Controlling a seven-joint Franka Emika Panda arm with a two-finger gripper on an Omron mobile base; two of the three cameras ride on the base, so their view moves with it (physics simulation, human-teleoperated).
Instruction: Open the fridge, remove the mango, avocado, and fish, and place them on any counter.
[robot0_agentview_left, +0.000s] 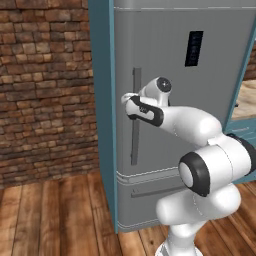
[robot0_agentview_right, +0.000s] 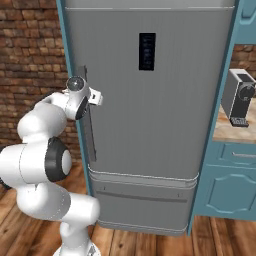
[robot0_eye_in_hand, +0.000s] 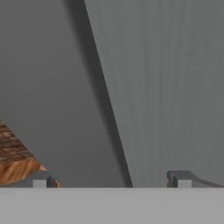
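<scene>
While the fridge (robot0_agentview_left: 200, 125) door sits shut, the claw (robot0_agentview_left: 131, 98) is at its long bar handle (robot0_agentview_left: 135, 117), fingers spread wide with one tip (robot0_eye_in_hand: 40, 180) on each side of the bar. Left of the claw stands a brick wall (robot0_agentview_left: 45, 85); far right of it, a counter (robot0_agentview_right: 232, 131) carries a coffee machine (robot0_agentview_right: 239, 97)

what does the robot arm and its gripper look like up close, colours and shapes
The arm is glossy white, made of rounded, bulbous segments with black bands at the joints and a round grey cap near the wrist. The gripper ends in two small dark grey, blocky fingertips. No cables are visible.
</scene>
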